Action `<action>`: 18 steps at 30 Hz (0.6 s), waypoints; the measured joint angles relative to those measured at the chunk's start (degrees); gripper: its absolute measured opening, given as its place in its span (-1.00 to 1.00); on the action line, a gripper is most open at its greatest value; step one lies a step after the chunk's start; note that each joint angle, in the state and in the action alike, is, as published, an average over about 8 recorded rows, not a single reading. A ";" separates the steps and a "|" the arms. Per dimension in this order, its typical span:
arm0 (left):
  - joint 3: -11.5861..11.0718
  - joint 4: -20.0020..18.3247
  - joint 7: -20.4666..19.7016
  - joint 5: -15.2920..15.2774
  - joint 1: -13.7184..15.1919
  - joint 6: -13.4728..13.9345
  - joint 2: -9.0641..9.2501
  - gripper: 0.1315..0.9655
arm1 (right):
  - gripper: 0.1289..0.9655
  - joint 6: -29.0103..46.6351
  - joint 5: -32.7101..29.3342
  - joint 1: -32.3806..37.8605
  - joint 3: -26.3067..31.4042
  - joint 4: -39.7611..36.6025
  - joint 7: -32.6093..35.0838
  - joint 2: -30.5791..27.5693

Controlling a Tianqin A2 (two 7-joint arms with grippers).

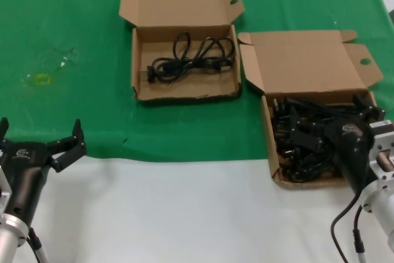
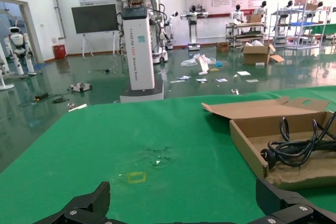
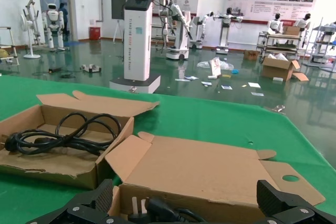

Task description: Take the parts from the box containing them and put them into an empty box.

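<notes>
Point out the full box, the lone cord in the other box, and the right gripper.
Full box point(image 1: 306, 61): head view, on its broad lid panel.
Lone cord point(image 1: 192, 58): head view, on the coiled middle.
Right gripper point(image 1: 308, 135): head view, between its fingertips, down among the cords.

Both boxes, the broad-lidded one point(image 1: 308, 60) and the narrow-lidded one point(image 1: 184, 60), are matt brown cardboard with rough edges. The cords point(image 1: 194, 56) look like dull black rubber. A smooth green cloth point(image 1: 74, 16) covers the table, meeting a matt white surface point(image 1: 184, 214).
</notes>
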State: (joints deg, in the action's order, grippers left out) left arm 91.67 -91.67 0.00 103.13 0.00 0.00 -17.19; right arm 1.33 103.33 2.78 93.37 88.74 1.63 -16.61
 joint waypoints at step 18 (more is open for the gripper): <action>0.00 0.00 0.00 0.00 0.00 0.00 0.00 1.00 | 1.00 0.00 0.00 0.00 0.00 0.00 0.00 0.00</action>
State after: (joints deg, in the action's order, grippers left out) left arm 91.67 -91.67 0.00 103.13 0.00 0.00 -17.19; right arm 1.33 103.33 2.78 93.37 88.74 1.63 -16.61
